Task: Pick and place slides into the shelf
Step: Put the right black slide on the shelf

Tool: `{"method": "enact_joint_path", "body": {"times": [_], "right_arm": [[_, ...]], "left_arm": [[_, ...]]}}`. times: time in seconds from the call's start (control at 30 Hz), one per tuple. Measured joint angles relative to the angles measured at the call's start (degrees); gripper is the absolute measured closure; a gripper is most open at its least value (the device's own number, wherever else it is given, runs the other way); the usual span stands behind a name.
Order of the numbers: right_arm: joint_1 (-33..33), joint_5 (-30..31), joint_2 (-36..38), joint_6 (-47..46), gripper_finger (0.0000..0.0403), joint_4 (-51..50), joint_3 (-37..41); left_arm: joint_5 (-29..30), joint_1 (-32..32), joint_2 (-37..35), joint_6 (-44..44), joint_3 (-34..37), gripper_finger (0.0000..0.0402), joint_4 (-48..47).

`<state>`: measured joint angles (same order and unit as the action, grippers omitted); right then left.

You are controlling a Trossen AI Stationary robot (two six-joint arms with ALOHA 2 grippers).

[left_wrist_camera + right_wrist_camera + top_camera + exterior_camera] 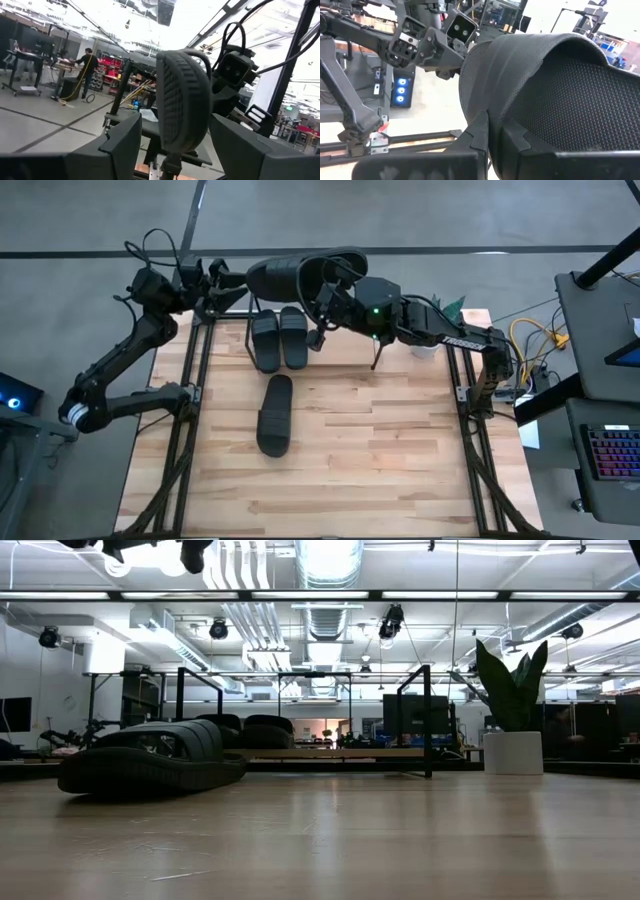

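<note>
Black slide (300,277) is pinched by the closed right gripper (328,292) above the shelf (232,330); two slides (280,338) are racked; left gripper (222,284) gapes beside.

Two matte black slides (279,338) lie side by side, soles down, on the left part of the shelf (395,346), a light wooden board with black wire end frames. A third slide (275,415) lies flat on the counter in front of the shelf. A fourth slide (300,275) is raised above the shelf's far edge.
</note>
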<state>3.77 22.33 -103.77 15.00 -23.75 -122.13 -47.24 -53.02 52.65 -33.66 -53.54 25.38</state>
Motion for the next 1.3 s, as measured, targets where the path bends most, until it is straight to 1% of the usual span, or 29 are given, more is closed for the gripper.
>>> {"method": "enact_joint_path", "body": {"times": [0.17, 0.5, 0.63, 0.7, 0.77, 0.83, 0.97, 1.0, 1.13, 1.3], "right_arm": [[0.0, 0.0, -0.15, 0.0, 0.039, 0.02, 0.08], [0.0, -0.25, -0.22, -0.66, 0.039, -0.17, 0.55], [0.04, -0.9, -0.22, -0.87, 0.039, -2.06, 0.55], [0.04, -0.89, -0.22, -0.87, 0.039, -2.98, 0.55], [0.04, -0.92, -0.22, -0.87, 0.039, -3.72, 0.55], [0.06, -1.11, -0.22, -0.37, 0.039, -4.57, 0.55], [0.09, -1.04, -0.22, 0.7, 0.039, -4.94, 0.55], [0.07, -0.84, -0.22, 0.67, 0.039, -4.78, 0.55], [0.1, 0.61, -0.22, 1.79, 0.0386, -4.52, 0.55], [-1.2, 6.45, -0.19, 11.42, 0.0354, -4.18, 0.08]], "left_arm": [[0.12, 1.8, 1.75, -0.01, -0.01, 0.0185, 4.64], [0.37, 4.06, 5.9, -0.55, -0.24, 0.0185, 6.86], [2.29, 4.08, 6.5, -0.51, -0.24, 0.0189, 7.21], [2.96, 4.08, 6.78, -0.49, -0.24, 0.0203, 7.12], [3.34, 4.09, 7.0, -0.51, -0.24, 0.023, 7.17], [3.32, 4.1, 7.38, -0.56, -0.24, 0.0269, 7.19], [4.59, 4.03, 8.05, -1.04, -0.24, 0.0365, 6.97], [5.14, 4.01, 8.16, -2.25, -0.24, 0.0375, 6.97], [8.89, 4.12, 8.74, -7.83, -0.24, 0.0375, 7.03], [11.38, 4.18, 8.91, -15.56, -0.24, 0.0375, 6.95]]}}
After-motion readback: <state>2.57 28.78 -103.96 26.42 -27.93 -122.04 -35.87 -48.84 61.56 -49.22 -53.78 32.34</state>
